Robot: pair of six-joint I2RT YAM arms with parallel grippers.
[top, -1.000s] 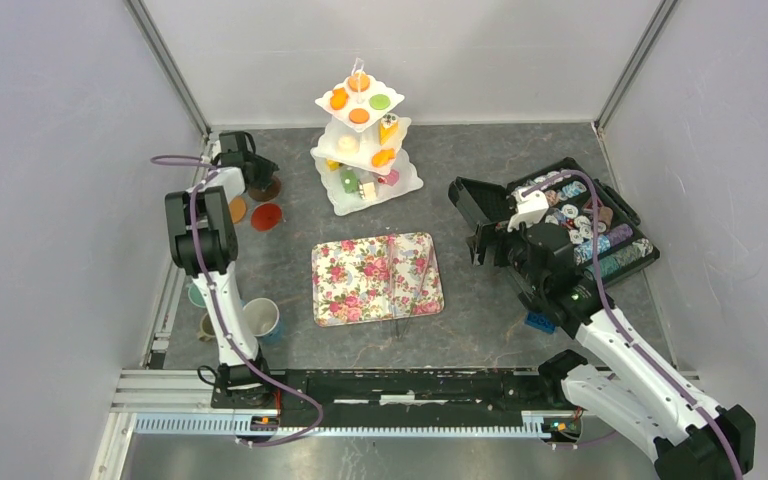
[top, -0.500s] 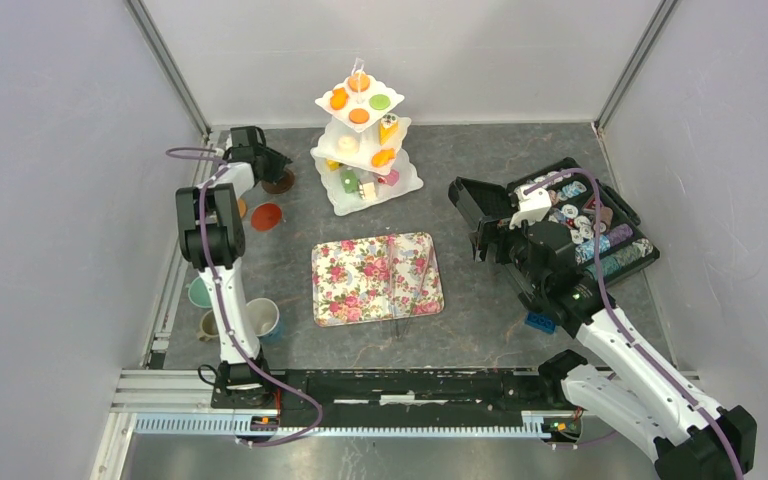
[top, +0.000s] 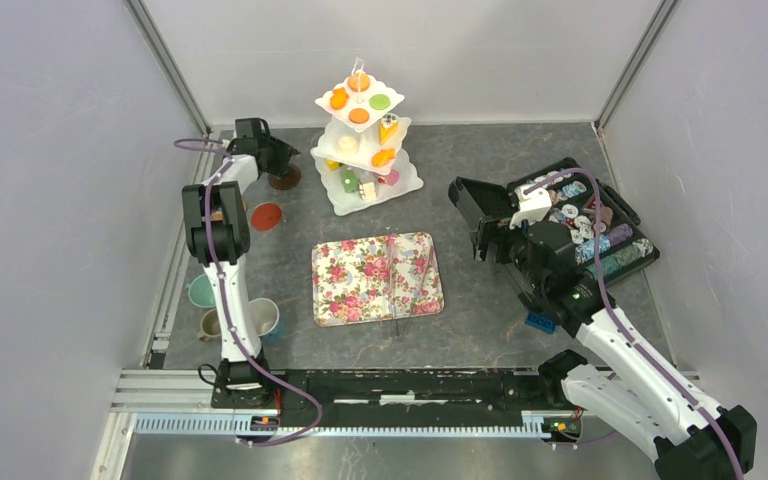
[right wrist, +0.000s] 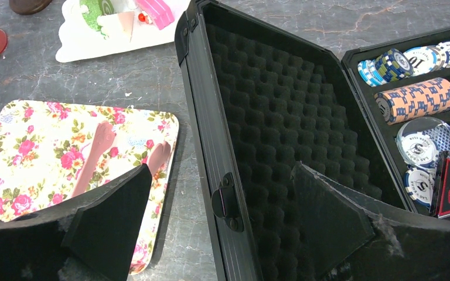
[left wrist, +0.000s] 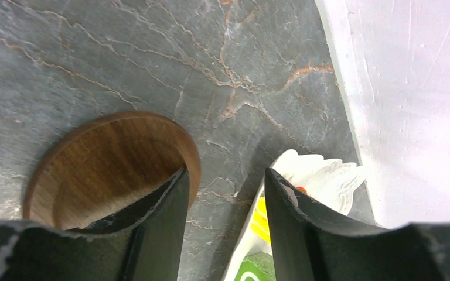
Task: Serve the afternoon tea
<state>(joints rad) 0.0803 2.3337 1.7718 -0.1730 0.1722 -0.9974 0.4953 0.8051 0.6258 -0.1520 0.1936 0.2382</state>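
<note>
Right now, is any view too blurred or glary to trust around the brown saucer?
Top view: evenly lit, sharp, soft shadows. Left wrist view: brown saucer in focus, wood grain readable; white wall at right washed out; left gripper dark, little detail. Right wrist view: sharp; black case foam dark but textured.

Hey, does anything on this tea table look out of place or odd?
Yes. A black case full of poker chips sits open on the right side, and a small blue brick lies beside it, nearer the arms. Neither belongs with a tea set.
</note>
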